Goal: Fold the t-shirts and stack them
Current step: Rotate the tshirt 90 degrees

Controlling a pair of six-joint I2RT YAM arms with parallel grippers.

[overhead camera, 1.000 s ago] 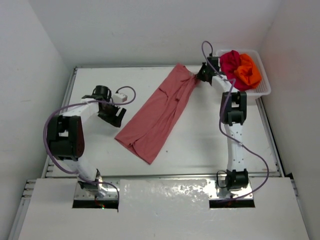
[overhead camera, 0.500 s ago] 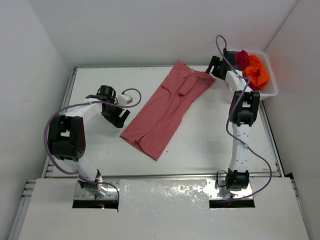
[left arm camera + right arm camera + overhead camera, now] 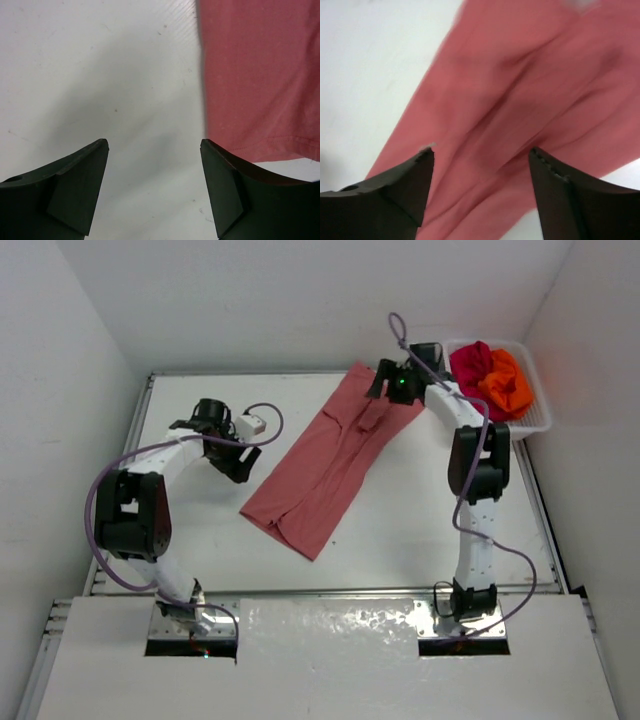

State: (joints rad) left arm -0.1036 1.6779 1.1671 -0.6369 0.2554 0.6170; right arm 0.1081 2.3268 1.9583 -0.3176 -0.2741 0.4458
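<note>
The left claw (image 3: 236,462) was found open. Its jaws were set wide apart, and only bare table (image 3: 200,530) was seen between them in the wrist view (image 3: 152,192). The pink shirt (image 3: 335,465) was observed lying flat just beside this claw, on its right side. One long edge of the shirt (image 3: 255,75) ran close past the right-hand finger (image 3: 227,195). Whether that finger touched the cloth could not be determined.

The right claw (image 3: 378,385) was likewise found open, with its jaws parted (image 3: 480,195). It was positioned over the far end of the pink shirt. Rumpled cloth (image 3: 520,100) was seen beneath and ahead of both fingers, though the wrist view was blurred. No cloth was seen clamped between the jaws.

The orange shirt (image 3: 502,385) and the red shirt (image 3: 470,360) were noted bunched together in the basket (image 3: 535,422). The basket stood to the right of the right claw, apart from it. Both shirts were well apart from the left claw.
</note>
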